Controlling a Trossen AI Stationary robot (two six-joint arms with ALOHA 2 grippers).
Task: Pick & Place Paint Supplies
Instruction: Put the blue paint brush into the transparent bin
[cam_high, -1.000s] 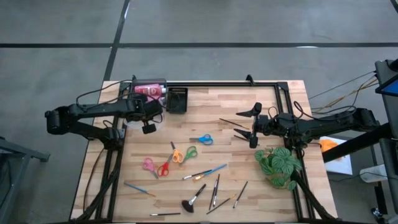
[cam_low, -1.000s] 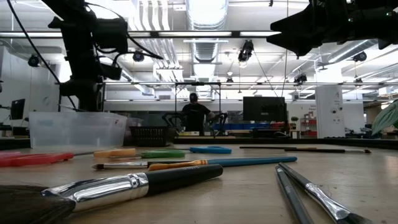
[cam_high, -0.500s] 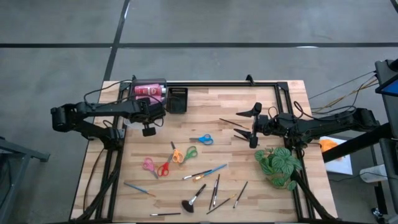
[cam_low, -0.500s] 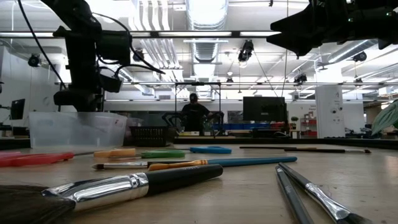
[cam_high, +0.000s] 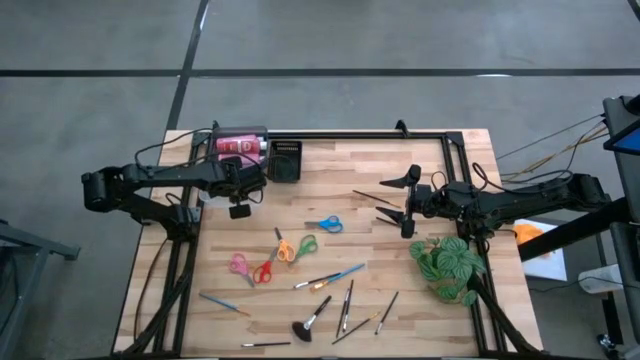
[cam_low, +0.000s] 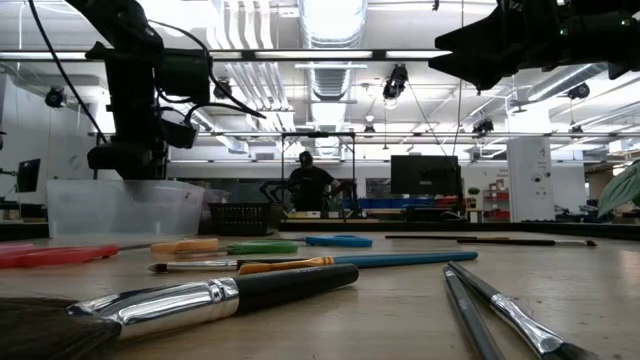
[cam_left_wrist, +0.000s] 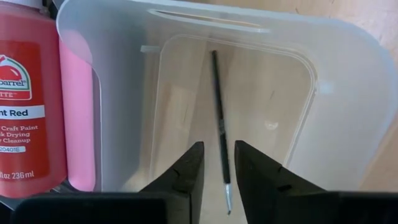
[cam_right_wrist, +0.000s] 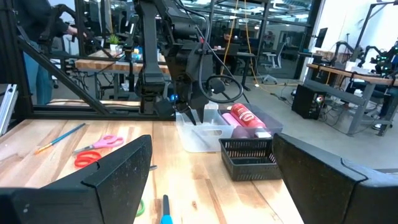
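Note:
My left gripper (cam_left_wrist: 219, 171) points down over the clear tub (cam_left_wrist: 348, 74) at the table's far left and is open, its fingers a narrow gap apart. Below that gap a thin black brush (cam_left_wrist: 217, 106) lies on the tub's floor. A pink paint bottle (cam_left_wrist: 31, 106) with a red label lies on its side next to the tub. My right gripper (cam_high: 395, 197) hangs level and open above the table's right half, with nothing between its fingers. Several brushes (cam_high: 330, 278) and scissors (cam_high: 295, 248) lie flat on the wood.
A black tray (cam_high: 285, 160) stands right of the bottles (cam_high: 240, 145) at the far edge. A green plant (cam_high: 450, 265) sits at the near right, below my right arm. A person (cam_low: 312, 180) stands far behind the table. Bare wood (cam_high: 350, 170) lies between tray and right gripper.
My left gripper has sunk a little toward the clear tub, then kept still above it.

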